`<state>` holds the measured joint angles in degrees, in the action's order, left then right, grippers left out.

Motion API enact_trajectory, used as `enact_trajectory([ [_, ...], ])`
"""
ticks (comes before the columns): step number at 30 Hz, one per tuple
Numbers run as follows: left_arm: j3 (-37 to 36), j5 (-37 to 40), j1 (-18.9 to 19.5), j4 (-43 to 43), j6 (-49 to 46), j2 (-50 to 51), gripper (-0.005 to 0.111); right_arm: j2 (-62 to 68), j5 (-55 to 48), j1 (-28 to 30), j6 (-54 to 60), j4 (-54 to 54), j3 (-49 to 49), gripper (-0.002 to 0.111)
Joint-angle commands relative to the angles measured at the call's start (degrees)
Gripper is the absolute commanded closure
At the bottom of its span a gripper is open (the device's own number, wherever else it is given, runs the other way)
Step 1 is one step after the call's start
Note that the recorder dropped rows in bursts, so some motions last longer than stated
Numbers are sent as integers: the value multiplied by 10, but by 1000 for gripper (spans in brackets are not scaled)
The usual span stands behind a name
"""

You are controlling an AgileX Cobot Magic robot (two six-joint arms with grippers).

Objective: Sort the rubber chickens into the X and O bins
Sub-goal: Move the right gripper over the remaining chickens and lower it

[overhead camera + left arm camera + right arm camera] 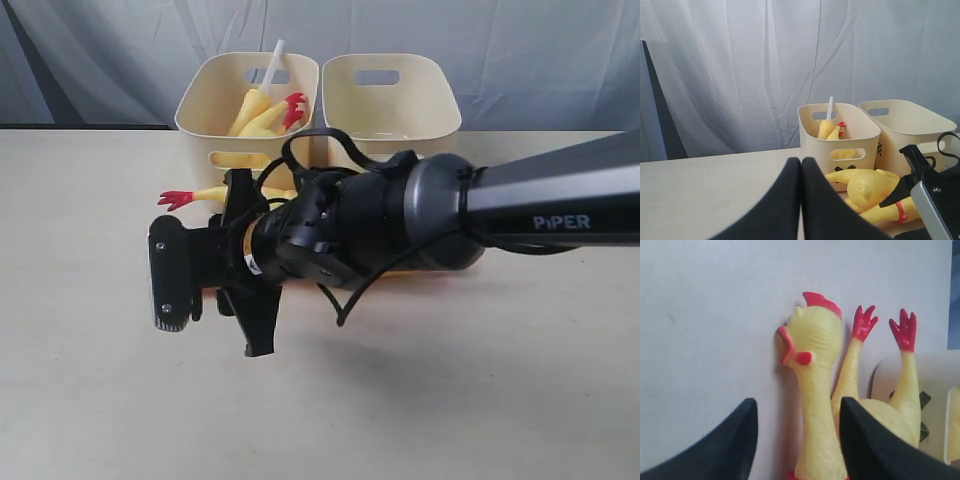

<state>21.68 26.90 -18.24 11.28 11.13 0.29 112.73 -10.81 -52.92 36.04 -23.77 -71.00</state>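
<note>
Looks like a robotics test lab, not a home or shop: staged on a plain pale bench (480, 400), curtained behind with draped white cloth (520, 50), worked by a dark grey arm (560, 190) lettered PIPER, with two matching cream tubs (440, 115) set side by side at the back.

We see yellow chicken pieces (262, 112) with a white tube (273, 60) in the left cream bin (195, 100). The right bin (445, 105) stands just beside it. Two red-footed chickens (815, 390) lie side by side on the counter (100, 400) in front.
</note>
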Motion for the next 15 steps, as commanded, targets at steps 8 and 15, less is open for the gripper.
enact_trajectory([
  [8,-1,2,-2,-3,3,-3,107,32,-26,11,-9,-17,-60,60],
  [15,-1,2,-2,-3,3,-3,107,70,-71,21,-12,-19,-103,60],
])
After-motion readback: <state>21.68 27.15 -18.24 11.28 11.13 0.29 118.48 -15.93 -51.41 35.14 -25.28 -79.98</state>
